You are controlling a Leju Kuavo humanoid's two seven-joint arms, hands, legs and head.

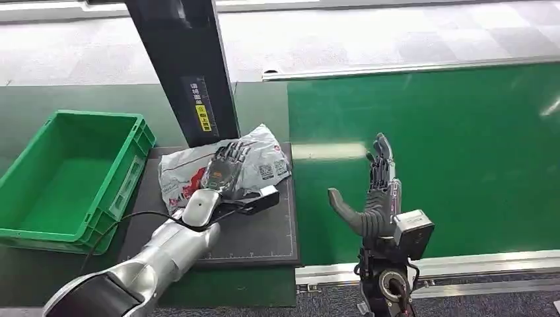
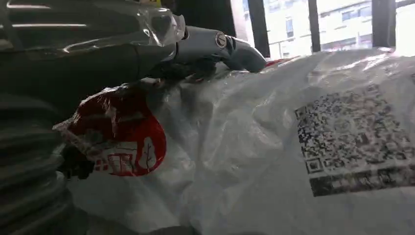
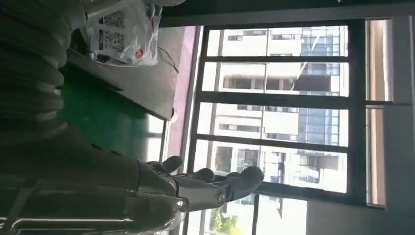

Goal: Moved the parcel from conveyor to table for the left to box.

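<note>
Silver left arm reaches up from seven o'clock, its left robot hand (image 1: 228, 166) lying flat on the parcel (image 1: 264, 158); whether the fingers actually grip it I cannot tell. Parcel rests on the dark surface (image 1: 264, 238) at centre, off the conveyor (image 1: 449, 145), so the transfer looks done. Boxing remains: the green box (image 1: 39, 228) sits at nine o'clock. Right robot hand (image 1: 376, 198) hovers over the belt at four o'clock, fingers spread, holding nothing.

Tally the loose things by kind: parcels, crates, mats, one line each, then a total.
Parcels: 1, the white parcel under the left hand
Crates: 1, the green crate
Mats: 1, the dark mat
Total: 3
</note>
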